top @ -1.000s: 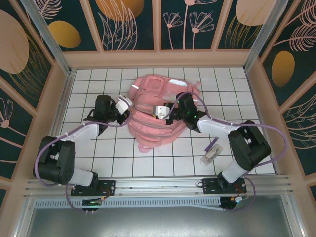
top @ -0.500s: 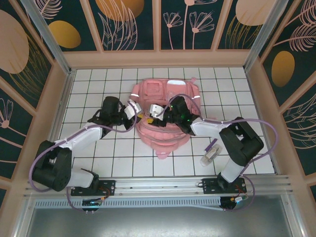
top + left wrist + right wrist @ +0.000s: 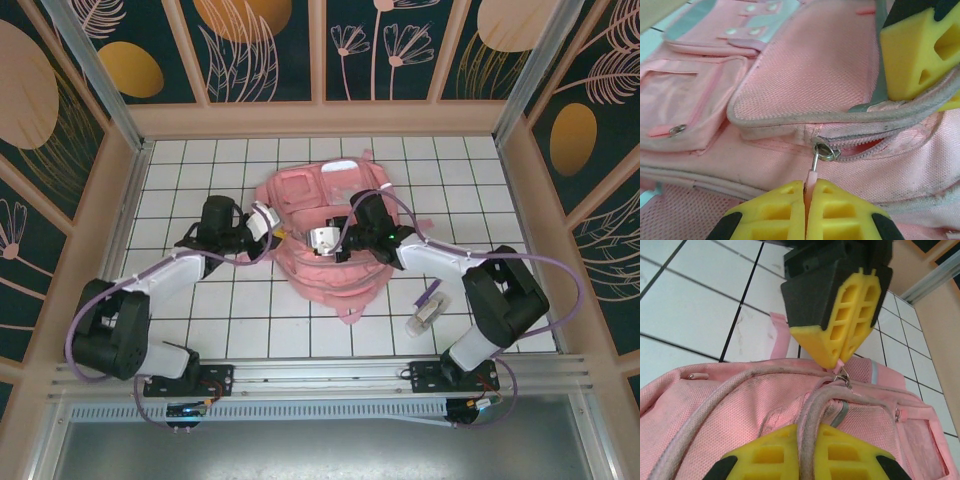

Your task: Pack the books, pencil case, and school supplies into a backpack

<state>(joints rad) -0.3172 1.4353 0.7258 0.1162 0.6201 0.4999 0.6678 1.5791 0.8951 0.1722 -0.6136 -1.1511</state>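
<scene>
Looked to be working the zipper of the pink backpack [image 3: 330, 190], lying mid-table between both arms. Had the left gripper [image 3: 806, 195] pinched fully closed on the zipper pull [image 3: 812, 175], forearm stretched low over the table [image 3: 200, 310]. Had the right gripper [image 3: 807, 440] clamped on the bag's piped rim [image 3: 809, 407], reaching in from the opposite side. Called next for a steady pull along the track against that brace. Left the purple pen [image 3: 431, 294] and whitish tube [image 3: 421, 318] unpacked beside the right arm.

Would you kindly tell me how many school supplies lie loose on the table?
2: a purple pen and a whitish tube, side by side on the table right of the backpack. Others may be hidden inside or under it.
</scene>
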